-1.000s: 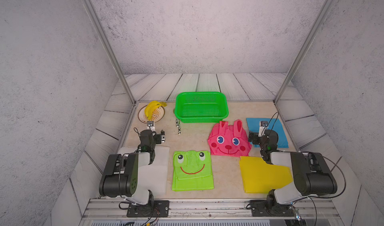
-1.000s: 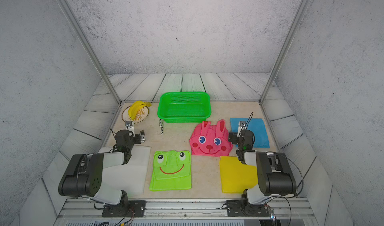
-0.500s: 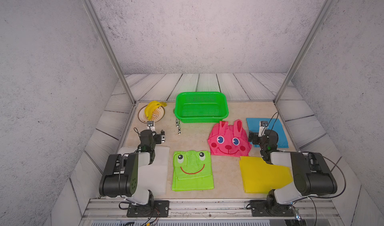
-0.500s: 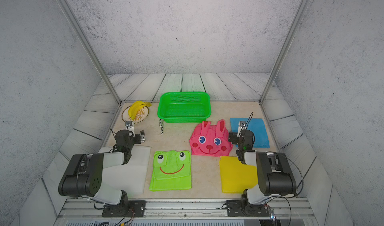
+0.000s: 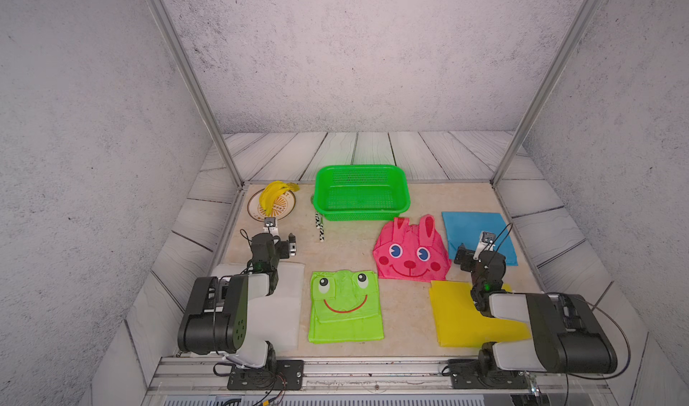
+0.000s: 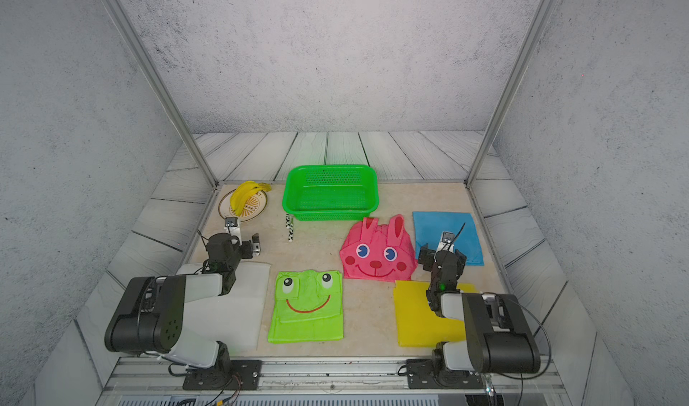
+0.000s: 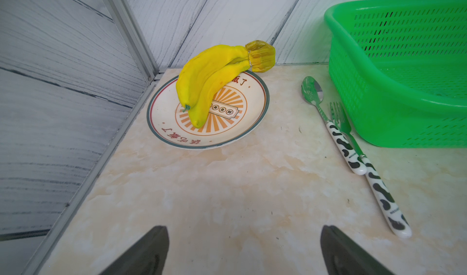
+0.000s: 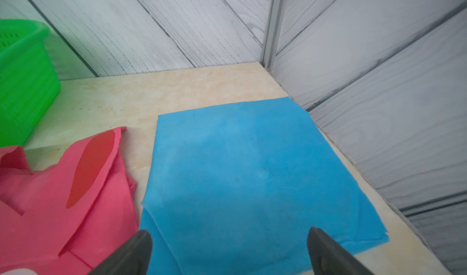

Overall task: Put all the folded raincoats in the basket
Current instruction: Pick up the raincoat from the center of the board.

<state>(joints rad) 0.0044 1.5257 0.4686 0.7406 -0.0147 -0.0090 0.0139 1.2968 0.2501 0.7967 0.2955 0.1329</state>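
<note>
The basket [image 5: 358, 215] is sitting at the far middle of the table [image 5: 406, 322], and both folded raincoats are lying flat on the table outside it. The pink raincoat [image 5: 410, 258], with a rabbit face, is lying just in front of the basket's near right corner, its ears pointing toward the basket. The green raincoat [image 5: 345, 303], with a frog face, is lying nearer the robot, just beside the pink one's near left corner.

The right gripper [image 8: 228, 235] is hanging with its jaws spread wide and nothing between them. It is pointing out over the near part of a blue cloth [image 8: 252, 172]. The pink raincoat is lying just to its left, close by but apart from the fingers [image 8: 126, 256], and the basket is sitting farther off to the left beyond it. Behind this gripper, the right arm is reaching over a yellow cloth [image 5: 455, 318].

The left gripper [image 7: 242, 235] is also standing wide, holding nothing, over bare table. It is facing a plate [image 7: 161, 124] carrying bananas [image 7: 207, 84], with a spoon [image 7: 313, 94] and a fork [image 7: 338, 114] lying side by side between plate and basket. The green raincoat is lying behind and to the right of it, well apart, and the left arm is stretching over a white cloth [image 5: 279, 311].
</note>
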